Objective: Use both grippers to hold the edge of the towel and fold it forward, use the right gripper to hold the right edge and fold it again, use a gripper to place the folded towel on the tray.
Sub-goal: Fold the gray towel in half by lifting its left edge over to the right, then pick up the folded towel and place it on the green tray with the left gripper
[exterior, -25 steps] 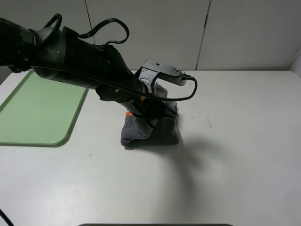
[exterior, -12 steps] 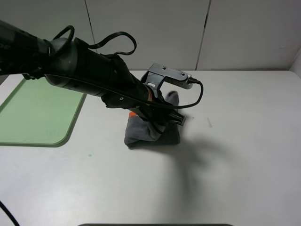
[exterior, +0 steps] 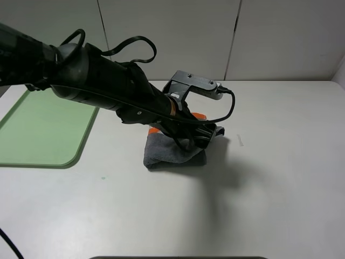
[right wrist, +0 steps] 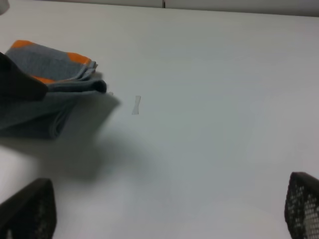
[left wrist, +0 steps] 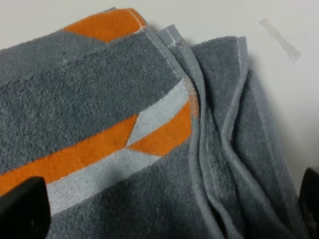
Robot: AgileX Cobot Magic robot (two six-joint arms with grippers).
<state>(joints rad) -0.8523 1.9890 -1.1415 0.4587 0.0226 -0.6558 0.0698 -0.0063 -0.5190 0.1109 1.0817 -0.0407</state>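
The dark grey towel (exterior: 172,155) lies folded in the middle of the table, and its upper layers with orange patches (exterior: 199,115) jut out to the right. My left gripper (exterior: 206,138), on the black arm with the orange ring, is low over the towel's right side. In the left wrist view its fingertips (left wrist: 20,209) stand wide apart with the towel's stacked hems (left wrist: 219,149) between them, so the left gripper (left wrist: 164,211) is open. My right gripper (right wrist: 164,219) is open and empty over bare table, with the towel (right wrist: 55,74) far off. The pale green tray (exterior: 43,124) sits at the left.
A small strip of clear tape (exterior: 240,140) lies on the table just right of the towel; it also shows in the right wrist view (right wrist: 136,104). The left arm's cable loops over the towel. A white wall runs behind the table.
The left arm has moved slightly right over the towel. The towel's upper layers have shifted right, and an orange patch now shows at its right side.
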